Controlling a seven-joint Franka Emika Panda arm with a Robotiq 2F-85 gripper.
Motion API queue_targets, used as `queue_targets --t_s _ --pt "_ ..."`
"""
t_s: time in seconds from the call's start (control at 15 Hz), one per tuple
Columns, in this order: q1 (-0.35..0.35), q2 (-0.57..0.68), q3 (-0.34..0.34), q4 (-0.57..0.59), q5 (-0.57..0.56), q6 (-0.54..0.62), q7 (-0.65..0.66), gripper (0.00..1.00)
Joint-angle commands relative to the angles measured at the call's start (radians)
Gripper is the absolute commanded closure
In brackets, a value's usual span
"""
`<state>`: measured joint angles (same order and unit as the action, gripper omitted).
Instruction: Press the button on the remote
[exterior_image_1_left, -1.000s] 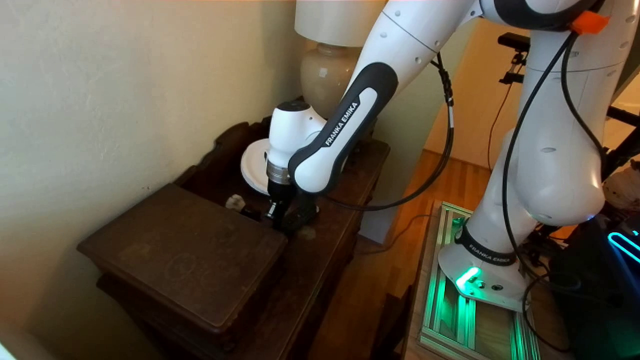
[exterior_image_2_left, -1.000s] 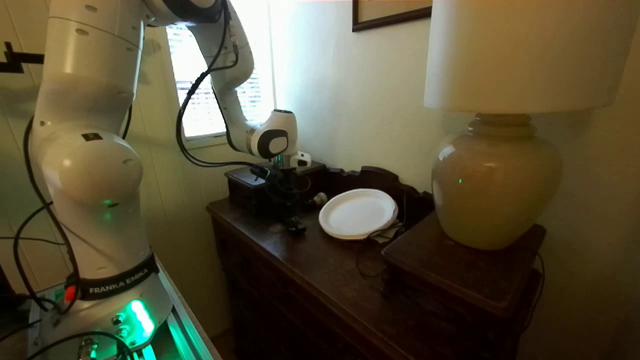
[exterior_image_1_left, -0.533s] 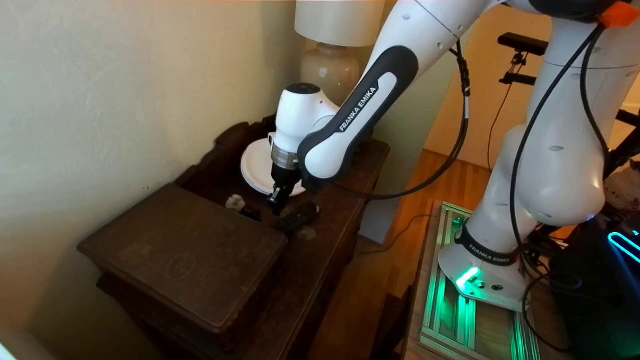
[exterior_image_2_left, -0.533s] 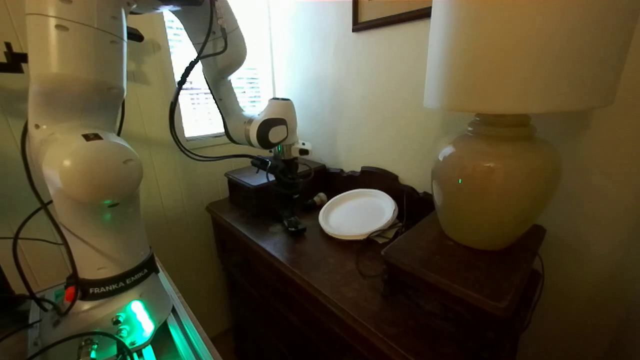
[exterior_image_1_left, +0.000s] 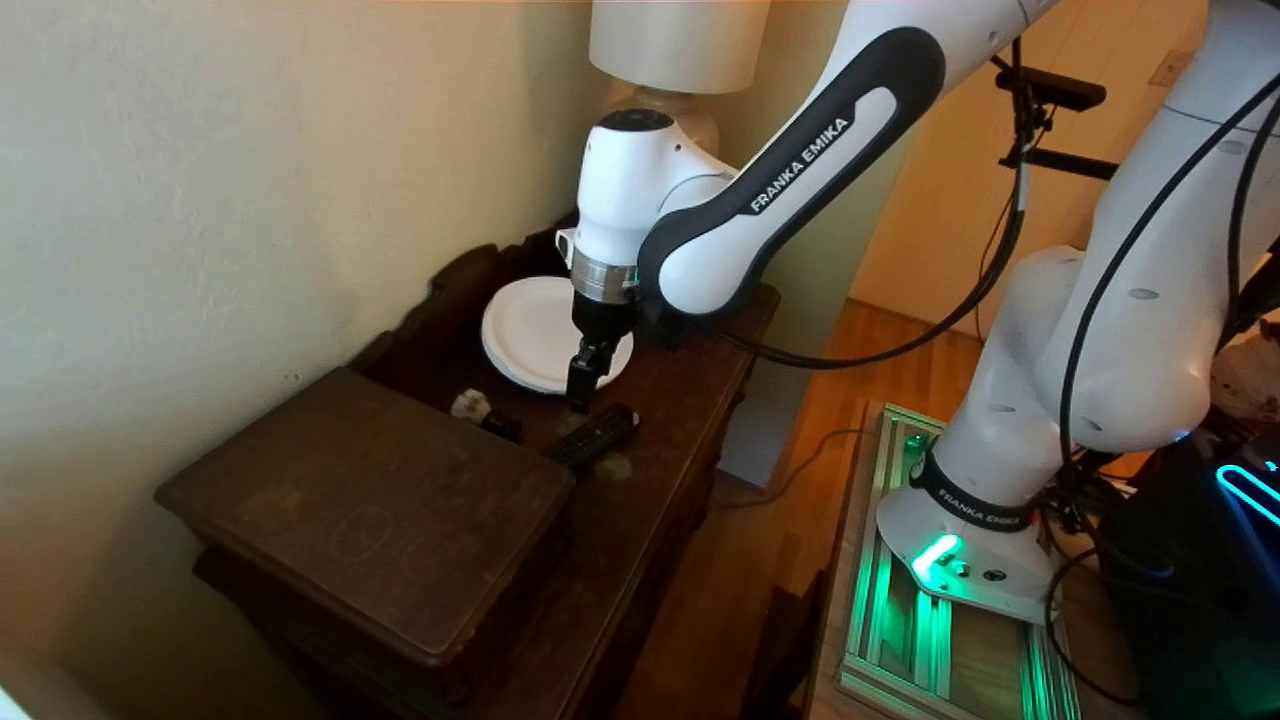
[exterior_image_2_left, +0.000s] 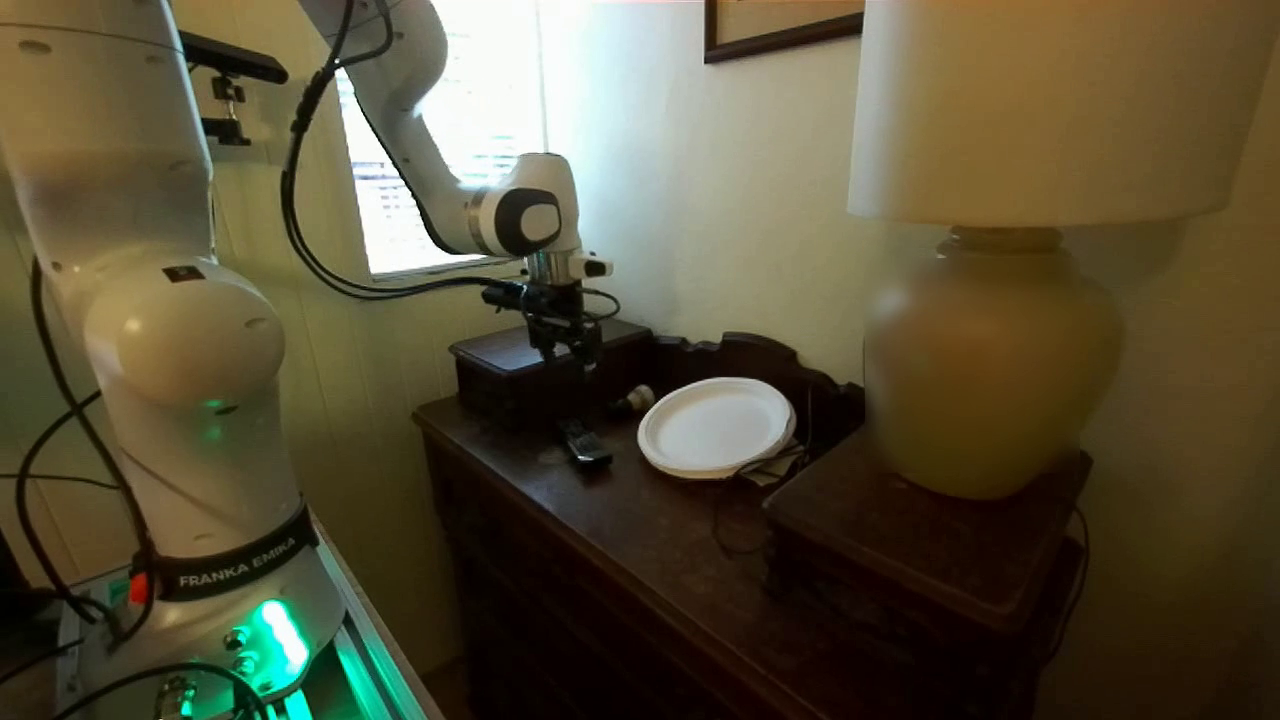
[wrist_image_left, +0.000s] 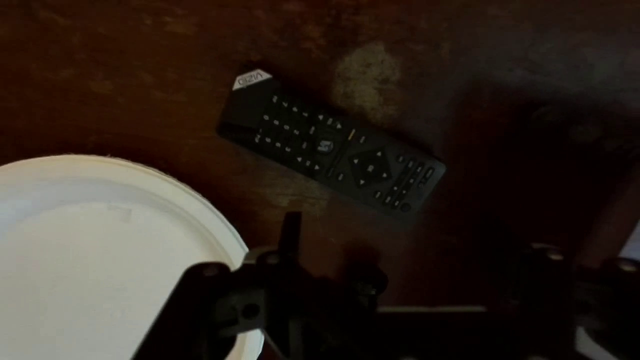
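1. Slim black oblong remote (wrist_image_left: 331, 150): flat, buttons up, on the dark brown wooden counter (exterior_image_2_left: 650, 530), nearer the front edge than the wall edge.
2. It lies aslant. White-tipped end, lettered VIZIO, points away from the raised brown wooden box (exterior_image_1_left: 370, 500) at the counter's end; other end just beside that box. Whether they touch, I cannot tell.
3. Black two-fingered gripper (exterior_image_1_left: 581, 390): raised over the counter, pointing down, clear of the remote.
4. Wrist view dim; I make out the fingers (wrist_image_left: 291, 232) wide apart, nothing gripped.
5. Round white plate (exterior_image_2_left: 715, 428): near the wall edge.
6. Small pale-headed, black-ended object (exterior_image_1_left: 483, 411): between box and plate; kind unclear to me.
7. Beige glazed lamp (exterior_image_2_left: 990, 370), white shade: on a second brown box (exterior_image_2_left: 930, 530), counter's opposite end.
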<state>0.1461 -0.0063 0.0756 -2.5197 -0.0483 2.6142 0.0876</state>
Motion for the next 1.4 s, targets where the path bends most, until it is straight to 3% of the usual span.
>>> queue_targets --t_s 0.0,0.33,0.47,0.53,0.73,1.33 --pt "-0.017 -0.123 0.012 -0.054 -0.044 -0.103 -0.033 0.0" --pt "-0.017 -0.219 -0.012 -0.068 0.05 -0.262 -0.174 0.0" --pt "-0.01 -0.249 -0.037 -0.089 0.128 -0.23 -0.258 0.0" --pt "-0.02 -0.188 -0.009 -0.047 0.069 -0.231 -0.176 0.0" --pt "-0.02 -0.216 -0.027 -0.061 0.102 -0.231 -0.23 0.0" --pt "-0.019 -0.22 -0.027 -0.068 0.104 -0.231 -0.235 0.0"
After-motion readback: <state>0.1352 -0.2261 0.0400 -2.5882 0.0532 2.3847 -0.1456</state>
